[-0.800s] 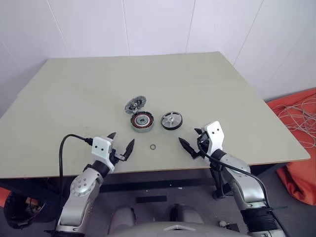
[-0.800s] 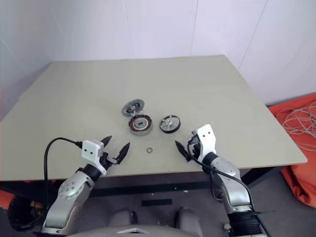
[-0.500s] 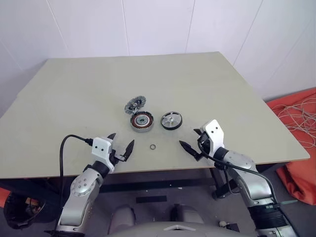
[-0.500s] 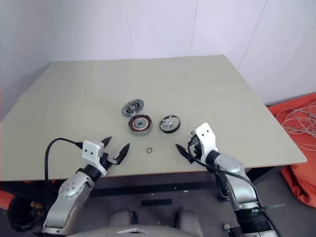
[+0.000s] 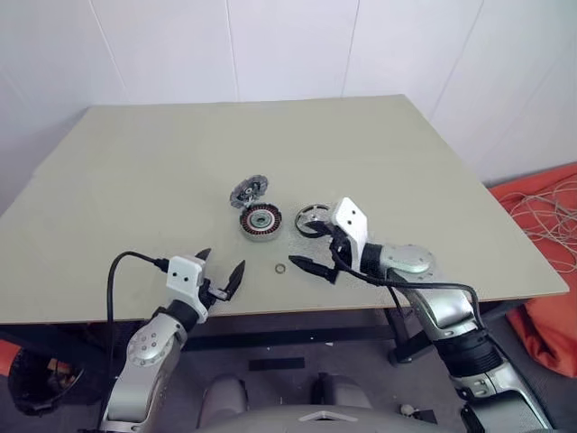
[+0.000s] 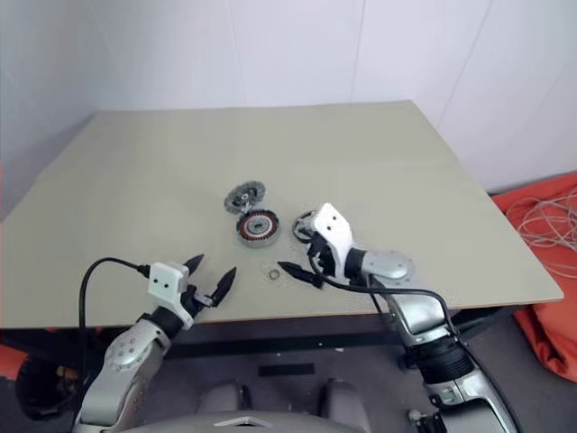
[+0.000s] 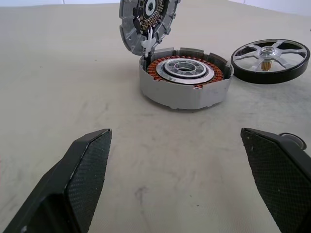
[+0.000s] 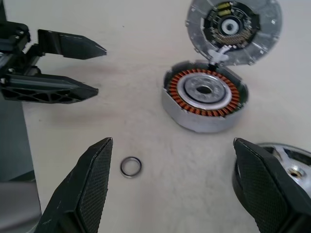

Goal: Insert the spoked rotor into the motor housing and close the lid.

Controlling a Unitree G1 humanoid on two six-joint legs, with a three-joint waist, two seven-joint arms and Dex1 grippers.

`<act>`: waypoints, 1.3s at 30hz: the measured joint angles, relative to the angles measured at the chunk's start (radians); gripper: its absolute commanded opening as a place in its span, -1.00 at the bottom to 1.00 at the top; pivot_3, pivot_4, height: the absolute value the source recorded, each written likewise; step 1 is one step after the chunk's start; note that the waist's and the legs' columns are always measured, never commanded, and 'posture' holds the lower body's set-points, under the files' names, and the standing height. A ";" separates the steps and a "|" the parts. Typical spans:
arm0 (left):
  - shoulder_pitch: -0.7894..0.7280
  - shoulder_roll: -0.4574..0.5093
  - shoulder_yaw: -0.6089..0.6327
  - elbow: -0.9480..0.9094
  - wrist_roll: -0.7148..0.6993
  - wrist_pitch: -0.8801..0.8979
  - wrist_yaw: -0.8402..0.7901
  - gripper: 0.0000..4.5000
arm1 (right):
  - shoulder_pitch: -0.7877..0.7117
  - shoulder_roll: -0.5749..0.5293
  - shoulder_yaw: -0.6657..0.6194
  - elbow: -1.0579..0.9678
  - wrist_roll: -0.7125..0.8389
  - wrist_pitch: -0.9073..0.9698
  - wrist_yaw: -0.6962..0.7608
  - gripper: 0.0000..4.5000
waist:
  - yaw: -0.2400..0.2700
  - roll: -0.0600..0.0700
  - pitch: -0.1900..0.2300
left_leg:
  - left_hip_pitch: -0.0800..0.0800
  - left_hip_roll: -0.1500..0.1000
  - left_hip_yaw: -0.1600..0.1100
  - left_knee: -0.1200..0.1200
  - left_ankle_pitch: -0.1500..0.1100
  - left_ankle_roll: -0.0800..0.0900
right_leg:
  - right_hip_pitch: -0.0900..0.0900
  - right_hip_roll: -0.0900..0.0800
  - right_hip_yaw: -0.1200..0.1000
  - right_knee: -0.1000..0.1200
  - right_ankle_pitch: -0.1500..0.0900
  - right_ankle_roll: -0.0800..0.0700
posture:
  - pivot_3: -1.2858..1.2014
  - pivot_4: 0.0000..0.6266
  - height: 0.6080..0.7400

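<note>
On the tan table, near its front middle, the spoked rotor lies flat just beside the motor housing, whose lid stands tilted up at the housing's far edge, apparently joined there. The right gripper hovers close over the rotor's near side with jaws wide and empty; the left gripper waits near the table's front edge, jaws likewise wide and empty. The step in hand appears to be the approach to grasp the small metal ring. Recommended: centre the fingers across the ring, close squarely, lift level, and keep clear of the raised lid. Count: one rotor, one housing, one lid, one small metal ring, two grippers.
</note>
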 measured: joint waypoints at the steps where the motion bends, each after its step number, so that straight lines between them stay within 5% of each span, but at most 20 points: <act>1: 0.002 -0.001 0.000 -0.001 0.000 0.000 0.002 1.00 | -0.014 0.002 0.011 0.011 0.000 0.000 0.012 0.99 | 0.000 0.000 0.000 | 0.000 0.000 0.000 0.000 0.000 0.000 | 0.000 0.000 0.000 0.000 0.000 0.000 | 0.03 -1.00 1.00; 17: 0.004 -0.017 -0.003 0.003 0.008 -0.010 0.005 1.00 | -0.126 0.066 0.119 0.366 -0.096 -0.145 0.116 0.99 | -0.004 0.000 0.000 | 0.000 0.000 0.000 0.002 0.000 0.000 | 0.000 0.000 0.000 0.001 0.004 -0.006 | 0.03 -1.00 1.00; 39: 0.007 -0.024 -0.001 0.015 0.019 -0.032 0.008 1.00 | -0.138 0.095 0.144 0.391 -0.157 -0.175 0.175 0.99 | -0.003 -0.001 0.000 | 0.000 0.000 0.000 0.002 0.000 0.000 | 0.000 0.000 0.000 0.001 0.004 -0.006 | 0.03 -1.00 1.00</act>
